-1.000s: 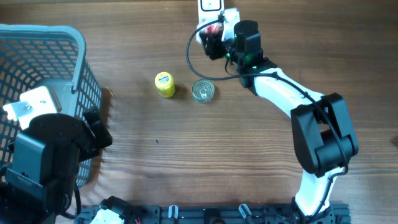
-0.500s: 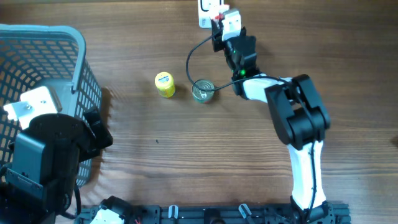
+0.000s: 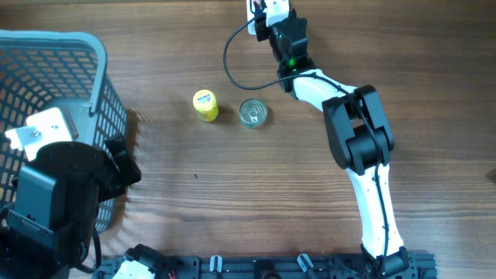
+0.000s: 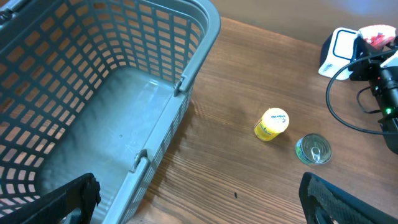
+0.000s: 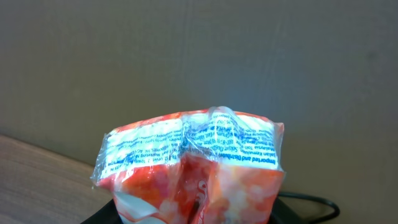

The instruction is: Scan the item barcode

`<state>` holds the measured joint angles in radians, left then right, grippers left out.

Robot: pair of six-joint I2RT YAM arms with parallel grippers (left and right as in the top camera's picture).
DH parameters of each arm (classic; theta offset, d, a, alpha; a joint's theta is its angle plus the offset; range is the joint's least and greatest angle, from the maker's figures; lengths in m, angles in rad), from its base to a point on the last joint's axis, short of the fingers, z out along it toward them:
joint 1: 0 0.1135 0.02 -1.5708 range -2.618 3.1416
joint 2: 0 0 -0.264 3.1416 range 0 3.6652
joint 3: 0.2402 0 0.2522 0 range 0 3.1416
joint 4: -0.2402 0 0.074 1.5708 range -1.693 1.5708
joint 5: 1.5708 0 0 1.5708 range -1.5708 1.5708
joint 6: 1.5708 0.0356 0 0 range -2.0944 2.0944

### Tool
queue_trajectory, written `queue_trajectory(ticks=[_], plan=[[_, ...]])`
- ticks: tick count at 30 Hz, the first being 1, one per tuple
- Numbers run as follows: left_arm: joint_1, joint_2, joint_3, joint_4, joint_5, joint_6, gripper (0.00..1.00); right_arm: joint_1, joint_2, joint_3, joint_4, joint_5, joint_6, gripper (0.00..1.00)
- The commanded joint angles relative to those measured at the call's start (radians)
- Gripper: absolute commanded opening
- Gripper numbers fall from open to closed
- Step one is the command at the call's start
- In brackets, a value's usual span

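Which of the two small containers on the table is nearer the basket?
The yellow container. It lies on the basket side of the silver can, which shows a pull-tab top and sits farther away.

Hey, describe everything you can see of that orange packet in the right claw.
The packet is crinkled plastic film, orange-red with pale patches, with a white band of fine blue print across its top. The top edge is creased and puckered at the middle. It stands upright in the right claw, gripped at its lower end, close to a white device at the far side. No barcode shows in these views.
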<state>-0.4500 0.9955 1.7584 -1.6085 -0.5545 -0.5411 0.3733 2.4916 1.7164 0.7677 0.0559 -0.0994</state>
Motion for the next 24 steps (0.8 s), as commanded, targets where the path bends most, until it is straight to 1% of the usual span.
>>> queue_trajectory(ticks=[1, 8, 17, 20, 24], plan=[[-0.003, 0.006, -0.001, 0.004, 0.004, -0.018, 1.0, -0.004, 0.058, 0.021, 0.003, -0.013, -0.005, 0.46], [-0.003, 0.03, -0.001, 0.003, 0.005, -0.018, 1.0, -0.004, 0.13, 0.08, 0.001, -0.031, -0.002, 0.46], [-0.003, 0.048, -0.001, -0.01, 0.004, -0.017, 1.0, -0.002, 0.132, 0.111, -0.005, -0.03, -0.005, 0.45], [-0.003, 0.047, -0.001, -0.028, 0.003, -0.017, 1.0, 0.001, 0.116, 0.111, -0.038, -0.03, -0.005, 0.44], [-0.003, 0.045, -0.001, -0.035, 0.003, -0.017, 1.0, 0.005, 0.048, 0.111, -0.133, -0.027, -0.014, 0.41]])
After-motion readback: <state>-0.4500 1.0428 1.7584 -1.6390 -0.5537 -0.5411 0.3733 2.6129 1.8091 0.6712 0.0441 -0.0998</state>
